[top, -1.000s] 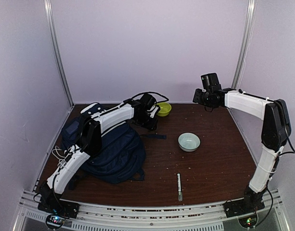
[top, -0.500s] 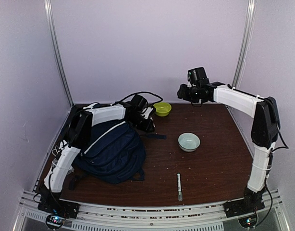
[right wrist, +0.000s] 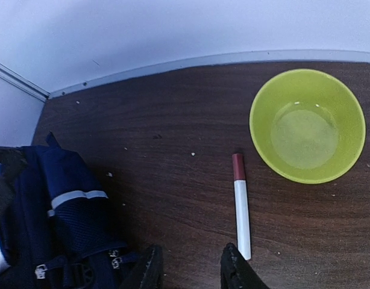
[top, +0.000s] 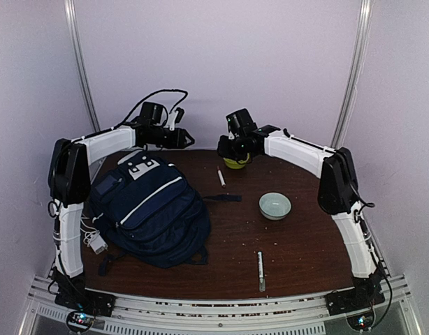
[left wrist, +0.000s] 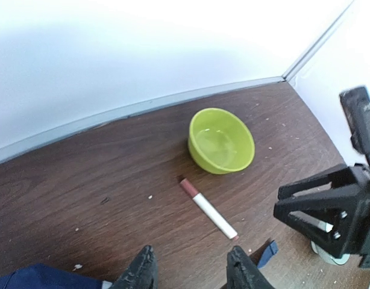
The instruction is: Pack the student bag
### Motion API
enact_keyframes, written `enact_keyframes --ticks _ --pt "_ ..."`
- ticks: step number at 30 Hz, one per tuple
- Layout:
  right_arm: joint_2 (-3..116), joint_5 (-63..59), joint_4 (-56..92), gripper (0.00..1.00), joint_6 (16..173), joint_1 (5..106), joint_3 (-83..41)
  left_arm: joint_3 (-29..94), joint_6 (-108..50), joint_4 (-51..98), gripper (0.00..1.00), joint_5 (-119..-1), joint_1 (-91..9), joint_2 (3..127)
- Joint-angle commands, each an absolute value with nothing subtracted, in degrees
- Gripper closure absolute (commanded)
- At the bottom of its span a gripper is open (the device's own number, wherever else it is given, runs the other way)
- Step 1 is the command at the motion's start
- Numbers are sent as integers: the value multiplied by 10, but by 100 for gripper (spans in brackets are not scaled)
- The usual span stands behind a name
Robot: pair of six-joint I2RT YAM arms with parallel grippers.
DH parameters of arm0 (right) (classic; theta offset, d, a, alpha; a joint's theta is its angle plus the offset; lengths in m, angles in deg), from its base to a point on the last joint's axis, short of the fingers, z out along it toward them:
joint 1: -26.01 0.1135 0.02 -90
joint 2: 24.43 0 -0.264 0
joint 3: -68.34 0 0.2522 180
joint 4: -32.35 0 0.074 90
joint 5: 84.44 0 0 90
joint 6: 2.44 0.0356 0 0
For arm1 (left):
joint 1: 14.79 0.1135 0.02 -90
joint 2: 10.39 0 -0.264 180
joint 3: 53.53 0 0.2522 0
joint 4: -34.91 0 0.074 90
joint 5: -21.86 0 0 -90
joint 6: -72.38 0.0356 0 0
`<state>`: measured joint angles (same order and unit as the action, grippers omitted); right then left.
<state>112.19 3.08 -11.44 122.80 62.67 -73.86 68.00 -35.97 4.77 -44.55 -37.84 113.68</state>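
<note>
Student bag [top: 155, 209]: big navy backpack, white stripe trim, white patch panel near its top, dark straps. It lies flat on the left half of the surface [top: 305, 244], top end toward the far wall, one dark strap trailing right. Left claw [left wrist: 194, 274] hangs above the bag's far end, fingers moderately apart, nothing between them. Red-capped white marker [left wrist: 208, 209] lies loose just right of the bag. Lime-green bowl [left wrist: 221, 140] sits near the marker's cap end, not touching. Right claw [right wrist: 191, 268] hovers over marker and bowl, fingers narrowly apart, empty. Pale bowl [top: 275, 205] sits centre-right. Second pen [top: 260, 271] lies near the front edge.
</note>
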Motion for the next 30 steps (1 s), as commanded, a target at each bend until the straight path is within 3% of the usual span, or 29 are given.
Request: enact_keyframes --ticks 1,11,14,20,30 --pt "1170 98 -224 65 1215 636 -787 681 -359 39 57 -432 -386 1136" --pt "1252 101 -268 63 1187 655 -868 670 -344 34 56 -437 -385 1136" --pt "1252 93 -263 62 1214 654 -865 720 -348 5 51 -436 -386 1162" --pt "1246 70 -227 64 1305 635 -845 965 -359 -132 50 -444 -390 1321" --pt "1219 37 -132 65 1534 628 -752 955 -407 -86 49 -425 -417 1352"
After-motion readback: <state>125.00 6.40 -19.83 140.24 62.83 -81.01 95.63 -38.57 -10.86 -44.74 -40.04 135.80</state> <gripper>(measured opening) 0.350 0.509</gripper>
